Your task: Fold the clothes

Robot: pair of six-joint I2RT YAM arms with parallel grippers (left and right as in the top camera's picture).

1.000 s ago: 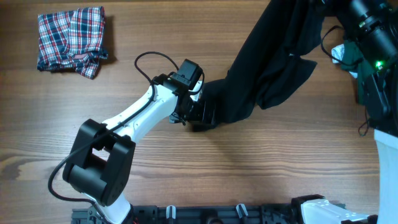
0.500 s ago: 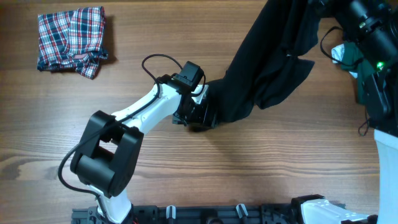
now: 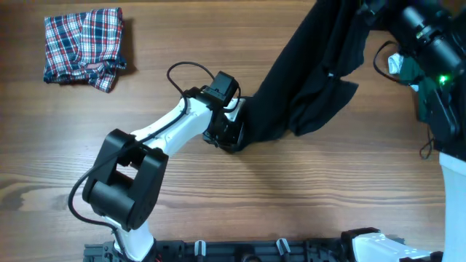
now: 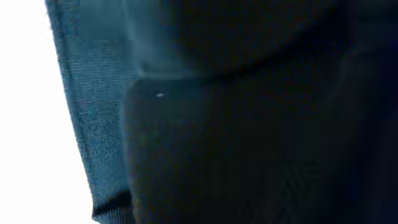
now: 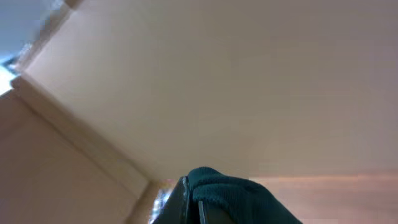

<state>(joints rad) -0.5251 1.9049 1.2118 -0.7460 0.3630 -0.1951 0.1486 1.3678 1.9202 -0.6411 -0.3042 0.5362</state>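
Observation:
The black shirt hangs as a long drape from the top right of the overhead view down to the table's middle. My left gripper is shut on its lower end, just above the wood. Dark cloth fills the left wrist view and hides the fingers. My right gripper is raised at the top edge, shut on the shirt's upper end. In the right wrist view a fold of dark cloth is pinched at the jaws in front of a beige wall. A plaid garment lies crumpled at the far left. A dark green garment lies by the right arm.
The right arm with its cables stands along the table's right edge. A small white item lies beside the green garment. The left arm's base sits at the front left, its white link reaching toward the middle.
My left gripper has shut on the shirt's lower end. The left arm's elbow swung slightly right a moment ago. The shirt's hanging flap shifted a little to the left.

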